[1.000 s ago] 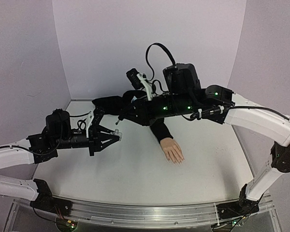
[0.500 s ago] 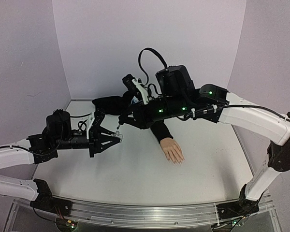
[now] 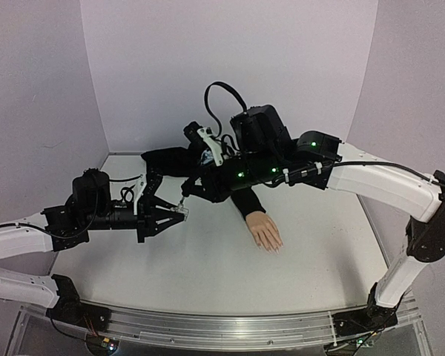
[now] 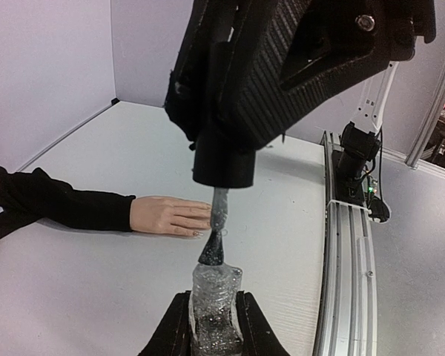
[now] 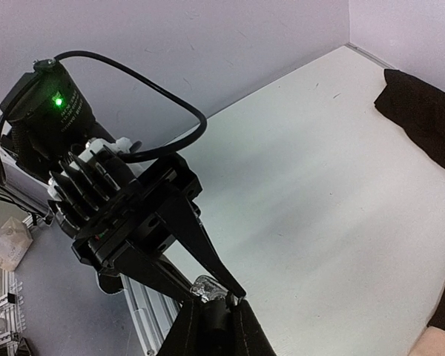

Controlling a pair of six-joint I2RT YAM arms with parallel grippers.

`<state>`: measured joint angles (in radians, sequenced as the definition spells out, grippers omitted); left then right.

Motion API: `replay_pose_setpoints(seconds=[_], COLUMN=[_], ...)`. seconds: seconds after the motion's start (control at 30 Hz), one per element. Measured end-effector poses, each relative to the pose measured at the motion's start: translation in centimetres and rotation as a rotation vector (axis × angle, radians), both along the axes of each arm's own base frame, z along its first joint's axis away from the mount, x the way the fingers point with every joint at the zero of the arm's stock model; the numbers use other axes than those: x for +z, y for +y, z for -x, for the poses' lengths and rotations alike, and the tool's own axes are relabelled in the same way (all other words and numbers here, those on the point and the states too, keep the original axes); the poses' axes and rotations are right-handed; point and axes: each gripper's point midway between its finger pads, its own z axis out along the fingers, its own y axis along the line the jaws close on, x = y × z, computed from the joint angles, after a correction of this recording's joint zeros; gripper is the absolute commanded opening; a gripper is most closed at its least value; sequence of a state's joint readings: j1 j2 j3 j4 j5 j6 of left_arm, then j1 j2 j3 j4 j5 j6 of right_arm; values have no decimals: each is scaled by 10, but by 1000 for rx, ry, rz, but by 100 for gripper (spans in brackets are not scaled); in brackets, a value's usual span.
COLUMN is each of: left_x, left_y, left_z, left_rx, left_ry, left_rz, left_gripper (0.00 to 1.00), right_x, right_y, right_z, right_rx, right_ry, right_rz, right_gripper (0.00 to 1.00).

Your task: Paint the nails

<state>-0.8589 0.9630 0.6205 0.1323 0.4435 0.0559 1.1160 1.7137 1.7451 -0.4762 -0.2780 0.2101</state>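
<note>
The mannequin hand (image 3: 265, 231) lies palm down mid-table, its black sleeve running back. Its pale nails (image 4: 198, 233) show small in the left wrist view. My left gripper (image 3: 179, 212) is shut on a small clear bottle (image 4: 213, 304) of glittery polish and holds it upright above the table, left of the hand. My right gripper (image 3: 187, 188) is shut on the black cap (image 4: 224, 159) right above the bottle. The cap's brush (image 4: 216, 222) hangs down with its tip at the bottle's mouth. In the right wrist view the bottle (image 5: 208, 284) sits just beyond my right gripper (image 5: 215, 317).
The black sleeve cloth (image 3: 167, 159) bunches at the back left of the table. An aluminium rail (image 3: 230, 326) runs along the near edge. My right arm (image 3: 371, 178) stretches across the table above the sleeve.
My right arm has swung left and down, bringing the cap and brush over the bottle's mouth. My left gripper has held the bottle nearly still.
</note>
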Motion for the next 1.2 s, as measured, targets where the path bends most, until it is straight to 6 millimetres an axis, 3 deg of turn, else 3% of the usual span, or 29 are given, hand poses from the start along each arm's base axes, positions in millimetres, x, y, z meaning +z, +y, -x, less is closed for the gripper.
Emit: replay_pose_setpoints(seconds=[0.83,1.2], left_x=[-1,-10], left_y=[0,1], left_z=[0,1], left_rx=[0,-1], left_ry=[2,28], left_rz=[-2,-33], left_gripper=[0,0], right_x=[-10,-24], right_y=[4,11], right_z=[1,3], right_rx=[10,32], right_ry=[13,34], right_rz=[27,55], right_gripper=[0,0])
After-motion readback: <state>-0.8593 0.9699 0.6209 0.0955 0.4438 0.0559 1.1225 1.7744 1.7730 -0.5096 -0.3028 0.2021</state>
